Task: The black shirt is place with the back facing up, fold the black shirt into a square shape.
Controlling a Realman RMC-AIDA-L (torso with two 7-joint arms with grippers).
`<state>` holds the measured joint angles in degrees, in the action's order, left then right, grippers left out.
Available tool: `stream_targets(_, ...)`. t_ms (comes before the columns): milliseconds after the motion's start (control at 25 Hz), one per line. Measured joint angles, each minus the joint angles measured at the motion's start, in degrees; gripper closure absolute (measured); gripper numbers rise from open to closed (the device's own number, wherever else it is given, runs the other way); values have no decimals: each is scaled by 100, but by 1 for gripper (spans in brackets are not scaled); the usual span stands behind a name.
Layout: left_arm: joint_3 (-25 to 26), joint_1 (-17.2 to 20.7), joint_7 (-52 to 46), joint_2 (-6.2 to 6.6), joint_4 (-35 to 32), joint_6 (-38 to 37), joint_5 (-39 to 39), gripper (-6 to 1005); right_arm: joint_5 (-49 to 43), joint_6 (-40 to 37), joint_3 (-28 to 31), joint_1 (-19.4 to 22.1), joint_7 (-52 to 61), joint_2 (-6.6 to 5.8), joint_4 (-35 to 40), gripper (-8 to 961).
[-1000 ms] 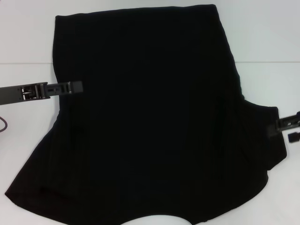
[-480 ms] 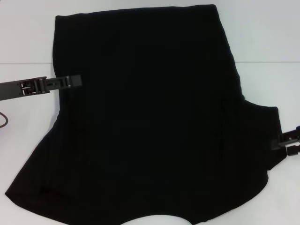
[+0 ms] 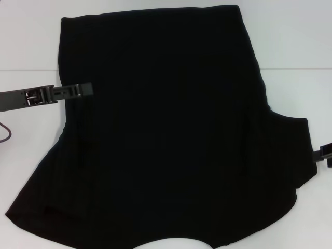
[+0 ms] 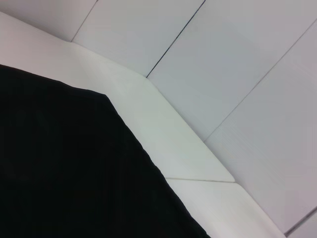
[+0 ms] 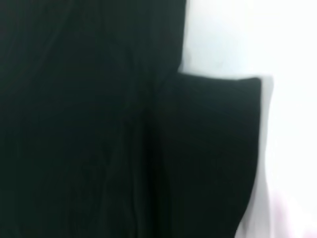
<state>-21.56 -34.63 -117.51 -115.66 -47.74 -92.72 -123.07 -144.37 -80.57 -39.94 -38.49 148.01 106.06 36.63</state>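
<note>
The black shirt [image 3: 166, 129] lies spread on the white bench [image 3: 290, 46]; left gripper [image 3: 85, 89] over its edge, right gripper [image 3: 326, 153] beside its sleeve, jaws apparently unreadable.

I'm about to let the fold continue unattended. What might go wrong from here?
The left gripper reaches over the black shirt edge; if it catches only a thin bit of cloth, the fold may slip. The right gripper sits by the sleeve, barely in view, so a mistimed lift could skew the shirt on the white table.
</note>
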Motion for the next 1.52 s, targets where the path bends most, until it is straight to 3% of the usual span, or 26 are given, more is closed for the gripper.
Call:
stream_targets(480, 19, 8, -45, 7, 38, -2, 46, 418, -223, 449, -22, -57, 0, 189, -33, 477)
stream_targets(680, 20, 9, -49, 9, 38, -1, 46, 417, -222, 465, -19, -61, 0, 216, -37, 503)
stream_targets(920, 28, 9, -51, 9, 36, 15, 55, 417, -214, 569, 8, -84, 6, 239, -212, 609)
stream_targets(1520, 38, 33, -15, 14, 37, 27, 243, 417, -188, 773, -45, -195, -118, 304, -291, 706)
